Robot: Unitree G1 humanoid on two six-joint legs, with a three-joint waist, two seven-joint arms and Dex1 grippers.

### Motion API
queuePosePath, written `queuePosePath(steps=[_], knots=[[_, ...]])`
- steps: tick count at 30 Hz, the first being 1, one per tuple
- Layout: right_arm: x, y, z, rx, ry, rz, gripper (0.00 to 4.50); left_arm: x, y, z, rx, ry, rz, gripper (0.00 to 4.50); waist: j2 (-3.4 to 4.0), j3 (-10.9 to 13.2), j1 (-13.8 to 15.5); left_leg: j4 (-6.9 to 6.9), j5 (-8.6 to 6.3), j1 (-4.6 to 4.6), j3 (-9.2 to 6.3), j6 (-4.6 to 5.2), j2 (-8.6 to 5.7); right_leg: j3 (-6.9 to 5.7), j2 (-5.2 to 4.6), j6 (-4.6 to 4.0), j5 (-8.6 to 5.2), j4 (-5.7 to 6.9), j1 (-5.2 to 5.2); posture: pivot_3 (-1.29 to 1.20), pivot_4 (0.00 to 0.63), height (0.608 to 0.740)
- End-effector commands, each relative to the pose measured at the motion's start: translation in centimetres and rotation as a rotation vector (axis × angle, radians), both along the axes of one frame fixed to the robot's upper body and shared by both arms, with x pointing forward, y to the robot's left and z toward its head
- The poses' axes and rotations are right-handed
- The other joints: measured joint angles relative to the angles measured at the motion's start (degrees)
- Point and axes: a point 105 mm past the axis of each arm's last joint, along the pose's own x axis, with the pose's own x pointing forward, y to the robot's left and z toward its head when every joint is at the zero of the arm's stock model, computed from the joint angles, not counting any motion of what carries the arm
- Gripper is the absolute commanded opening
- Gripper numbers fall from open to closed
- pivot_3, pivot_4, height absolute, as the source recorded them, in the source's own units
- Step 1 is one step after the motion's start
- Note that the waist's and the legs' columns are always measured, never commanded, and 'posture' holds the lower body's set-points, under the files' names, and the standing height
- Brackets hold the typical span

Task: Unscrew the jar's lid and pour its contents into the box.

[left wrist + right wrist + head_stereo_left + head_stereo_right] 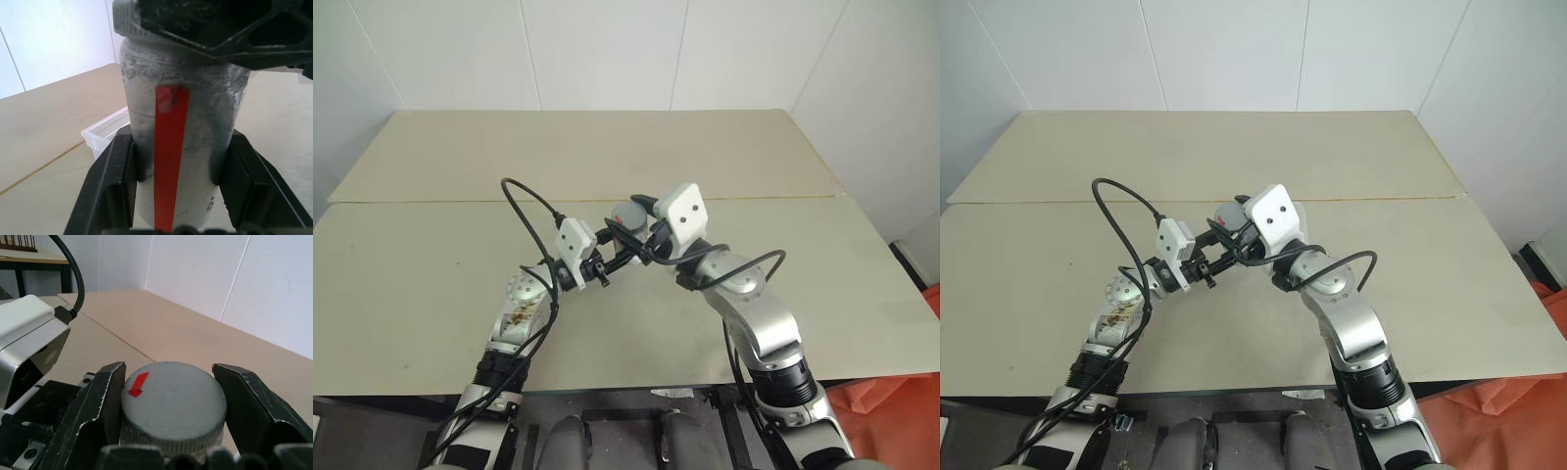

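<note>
Jar (182,142) is held up off the counter (431,284), roughly centred btwn the arms. Left pincer (178,191) is clamped on the jar body, one finger each side, red label stripe facing its cam. Right pincer (172,416) straddles the lid (173,399): near finger looks pressed on the knurled rim, the other shows a thin gap in this view, so judged closed on the lid but contact not fully confirmed. Lid still on, red mark up. Box (105,134) sits on the counter behind/below the jar, near.

Step, by my read: start of unscrewing.

Risks:
- If only one right finger bites, the twist slips on the rim, lid doesn't turn.
- Left grip is on a smooth body; torque from the right wrist could spin the jar in the fingers instead of loosening the lid.
- Jar is held roughly upright; once the lid is off, contents could spill if it tips before it's over the box.
- Cables near both wrists may snag on roll.
</note>
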Motion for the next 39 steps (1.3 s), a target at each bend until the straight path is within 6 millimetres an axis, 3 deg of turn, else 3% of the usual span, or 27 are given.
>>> queuePosePath(steps=[1, 7, 13, 17, 22, 27, 34, 39], knots=[[-0.6, 0.0, 1.0, 0.01, -0.044, 0.062, 2.77, -0.9, -0.1, 1.2, -0.01, -0.044, -0.05, 1.96, 0.0, 0.0, 0.0, 0.0, 0.0, 0.0, 0.0, 0.0, 0.0, 0.0, 0.0, 0.0, 0.0, -0.01, 0.0, 0.0, 0.15, 0.74], [-1.3, 0.1, 1.5, -0.028, -0.03, 0.277, 2.77, -2.6, -0.2, 1.2, 0.019, -0.035, -0.153, 1.96, 0.0, 0.0, -0.1, -0.03, 0.0, 0.01, 0.0, 0.0, 0.01, 0.0, 0.0, 0.0, 0.0, -0.02, 0.0, 0.0, 0.15, 0.74], [-2.4, -0.5, 2.9, -0.104, -0.003, 0.607, 2.77, -4.4, -0.4, 1.6, 0.059, -0.063, -0.223, 1.96, 0.01, 0.0, -0.1, -0.04, 0.0, 0.03, 0.01, 0.0, 0.03, -0.01, 0.0, 0.0, 0.0, -0.04, 0.01, 0.0, 0.15, 0.74], [-3.1, -0.8, 2.7, -0.226, -0.024, 0.839, 2.77, -5.4, -0.6, 1.9, 0.072, -0.07, -0.262, 1.96, 0.02, 0.0, 0.0, -0.06, 0.0, 0.03, 0.01, 0.0, 0.04, -0.02, 0.02, -0.01, -0.01, -0.06, 0.01, 0.0, 0.15, 0.74], [-2.8, -0.7, 3.1, -0.283, 0.006, 1.077, 2.77, -6.2, -1.3, 2.0, 0.077, -0.072, -0.292, 1.96, 0.03, 0.0, -0.1, -0.05, 0.0, 0.05, 0.02, 0.0, 0.04, -0.02, 0.02, -0.01, -0.01, -0.05, 0.01, 0.0, 0.15, 0.74], [-2.2, 0.0, 3.6, -0.33, 0.015, 1.161, 2.77, -6.7, -2.0, 2.1, 0.069, -0.068, -0.308, 1.96, 0.04, 0.0, -0.1, -0.08, 0.0, 0.09, 0.02, 0.0, 0.11, -0.02, 0.07, -0.07, -0.02, 0.02, 0.0, 0.0, 0.15, 0.74], [-1.1, -0.5, 3.4, -0.425, -0.04, 1.14, 2.77, -6.8, -2.2, 2.2, 0.063, -0.066, -0.295, 1.96, 0.05, 0.0, 0.0, -0.09, 0.0, 0.04, 0.03, 0.0, 0.1, -0.03, 0.04, -0.08, -0.03, -0.05, -0.01, 0.0, 0.15, 0.74], [-0.8, -1.5, 4.0, -0.383, -0.029, 1.119, 4.3, -6.9, -1.8, 1.9, 0.058, -0.051, -0.279, 1.96, 0.05, 0.0, 0.1, -0.09, 0.0, 0.01, 0.03, 0.0, 0.1, -0.04, 0.03, -0.08, -0.03, -0.03, -0.04, 0.0, 0.15, 0.74]])
